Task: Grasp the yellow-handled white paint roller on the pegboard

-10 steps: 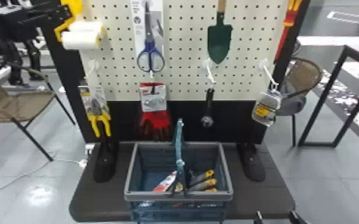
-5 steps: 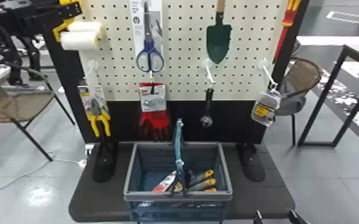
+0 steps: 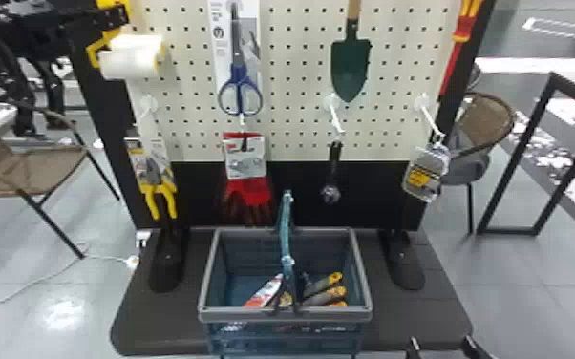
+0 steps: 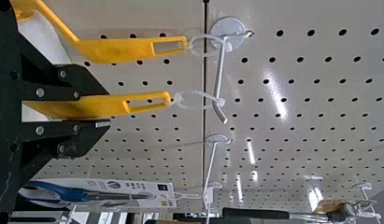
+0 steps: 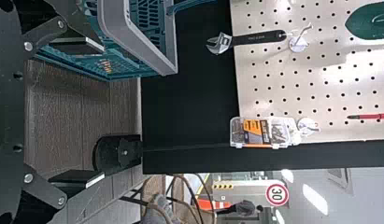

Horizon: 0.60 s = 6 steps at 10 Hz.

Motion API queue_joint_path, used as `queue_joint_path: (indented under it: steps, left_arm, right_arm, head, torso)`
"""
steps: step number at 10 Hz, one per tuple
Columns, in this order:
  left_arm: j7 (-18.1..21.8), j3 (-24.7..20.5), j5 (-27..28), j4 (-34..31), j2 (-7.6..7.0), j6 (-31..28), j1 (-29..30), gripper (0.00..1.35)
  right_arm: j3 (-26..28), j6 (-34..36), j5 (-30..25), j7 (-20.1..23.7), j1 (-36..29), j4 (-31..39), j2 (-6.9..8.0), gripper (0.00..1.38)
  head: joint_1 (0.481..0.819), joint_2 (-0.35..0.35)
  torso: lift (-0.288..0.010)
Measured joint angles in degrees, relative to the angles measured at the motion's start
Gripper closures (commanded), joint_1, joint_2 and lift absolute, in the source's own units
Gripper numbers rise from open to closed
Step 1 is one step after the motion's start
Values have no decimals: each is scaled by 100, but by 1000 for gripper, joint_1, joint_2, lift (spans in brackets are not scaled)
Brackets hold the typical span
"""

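The white paint roller (image 3: 129, 56) hangs at the pegboard's top left, its yellow handle (image 3: 102, 28) pointing up and left. My left arm comes in there, and the left gripper (image 3: 110, 14) is at that handle. In the left wrist view two yellow handles hang from white loops on one hook (image 4: 220, 70). The lower handle (image 4: 133, 103) lies between the left gripper (image 4: 105, 108) fingers, which are closed on it. The upper handle (image 4: 129, 46) and the white roller (image 4: 38, 32) sit just outside them. My right gripper (image 5: 54, 109) is open and parked low at the table's front right, its tips (image 3: 439, 346) at the bottom edge.
Blue scissors (image 3: 239, 90), a green trowel (image 3: 350, 67), red gloves (image 3: 247, 191), yellow pliers (image 3: 157, 186), a wrench (image 3: 332, 176) and a small parts box (image 3: 422, 174) hang on the board. A grey-rimmed basket (image 3: 205, 296) holding tools stands in front. A chair (image 3: 19, 162) is to the left.
My left arm has shifted right along the top of the board, closer onto the yellow handle. The front roller has shifted slightly up, and the right arm has stayed where it was.
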<state>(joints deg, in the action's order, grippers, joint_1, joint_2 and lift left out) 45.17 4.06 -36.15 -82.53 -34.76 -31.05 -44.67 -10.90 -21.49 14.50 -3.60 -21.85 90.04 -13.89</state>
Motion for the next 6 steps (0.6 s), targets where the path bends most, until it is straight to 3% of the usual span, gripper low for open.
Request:
queue_joint_path:
  steps: [6]
  left_arm:
    - [-88,16,-201,40,40,136,61,1211]
  right_arm:
    - [0,-13,-7,9,1,-10,9,329]
  head:
    - [549,0]
  torso:
    - [-100]
